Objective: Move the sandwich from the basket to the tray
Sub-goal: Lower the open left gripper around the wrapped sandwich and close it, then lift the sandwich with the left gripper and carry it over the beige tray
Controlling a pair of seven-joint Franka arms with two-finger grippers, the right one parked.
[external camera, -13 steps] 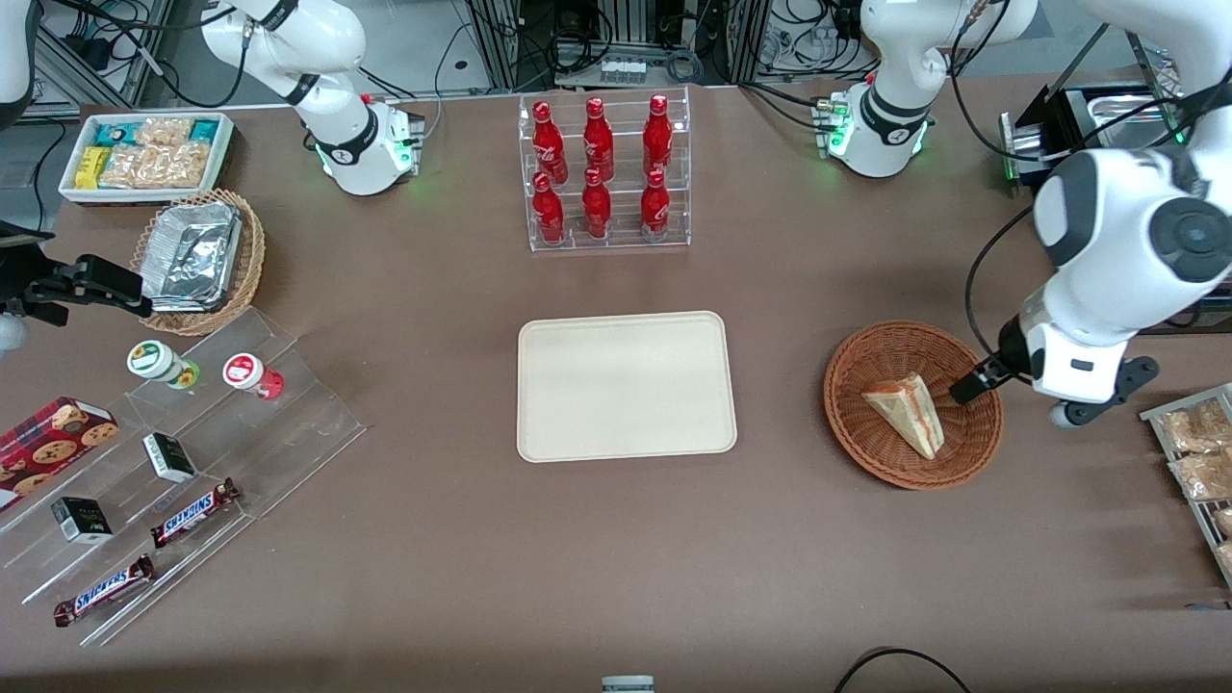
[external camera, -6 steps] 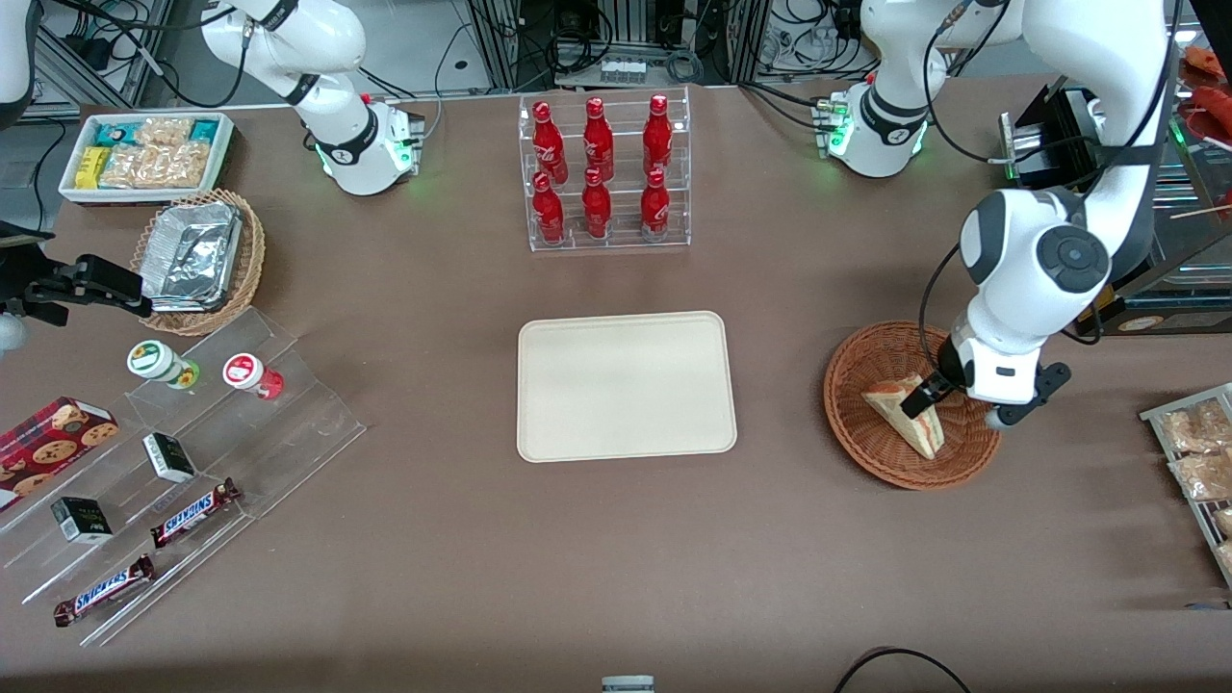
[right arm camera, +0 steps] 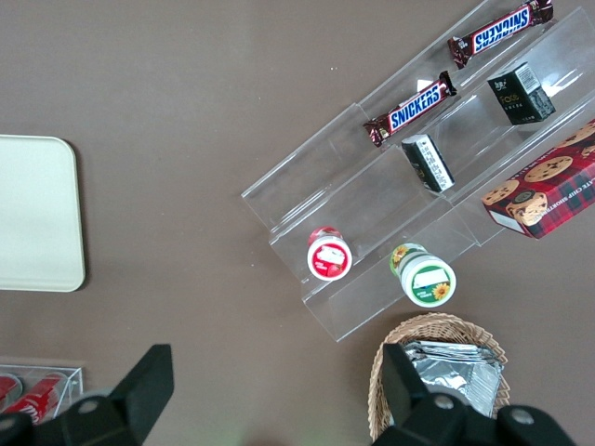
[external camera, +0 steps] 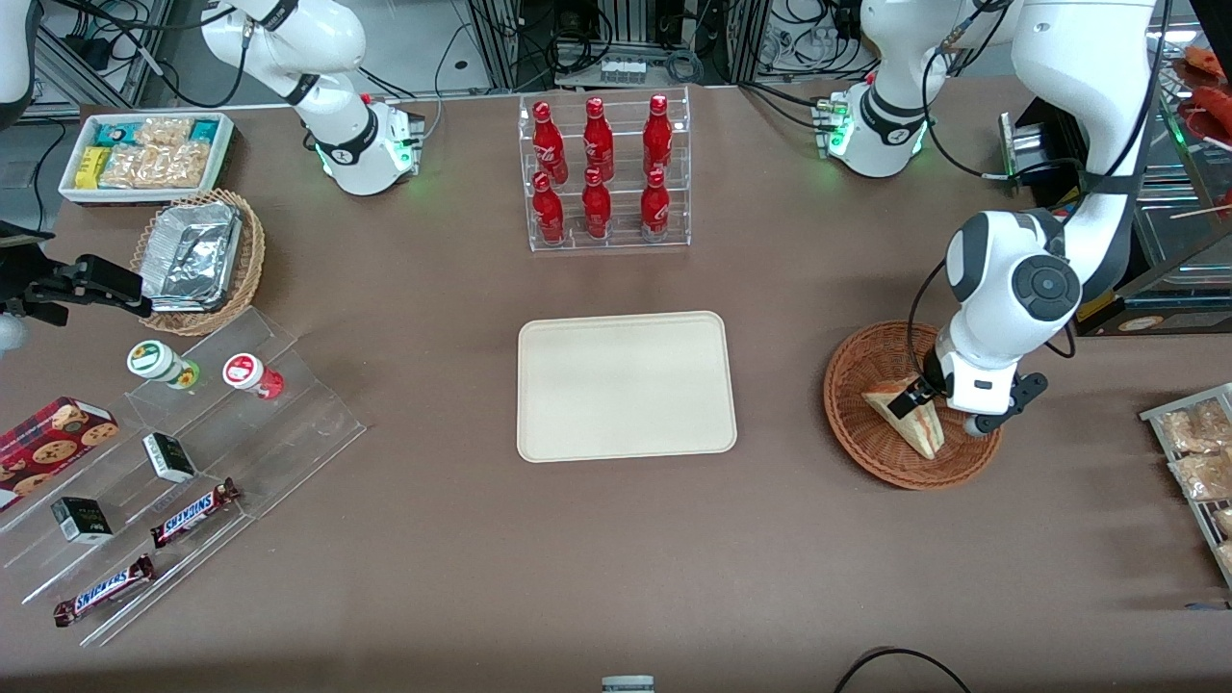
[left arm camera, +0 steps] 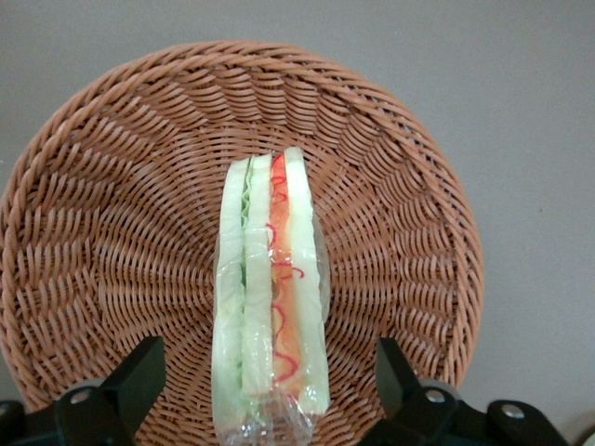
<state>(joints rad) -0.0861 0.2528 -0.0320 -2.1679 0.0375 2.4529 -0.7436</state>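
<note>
- The counter [external camera: 462,577] is a brown surface that carries every item listed below.
- Toward the parked arm's end, a white bin of snack packets [external camera: 146,154] sits farther from the front camera than a tan wicker basket [external camera: 247,277] that holds a foil container [external camera: 192,255].
- Nearer the camera than that basket, a clear stepped rack [external camera: 192,452] carries two small jars, small dark boxes and two Snickers bars [external camera: 192,512]; a cookie box [external camera: 53,433] lies at its end.
- At mid-counter, a clear rack of six red bottles [external camera: 603,173] stands farther from the camera than the tray.
- The tray [external camera: 626,385] lies flat and bare at the centre of the counter, well apart from the basket.
- The basket [external camera: 871,438] rests on the counter toward the working arm's end, with the tray between it and the stepped rack.
- The sandwich [external camera: 919,428] lies inside the basket, wrapped in clear film, its cut edge of red and green filling turned up toward the wrist camera [left arm camera: 270,297].
- The claw [external camera: 910,399] is positioned above the basket, directly over the sandwich. In the wrist view its fingers [left arm camera: 130,381] stand spread wide, one on each side of the sandwich, with a visible gap between each finger and the bread; the claw [left arm camera: 270,390] is open and grips nothing.
- Bagged snacks on a wire rack [external camera: 1198,462] lie at the counter edge near the working arm.
</note>
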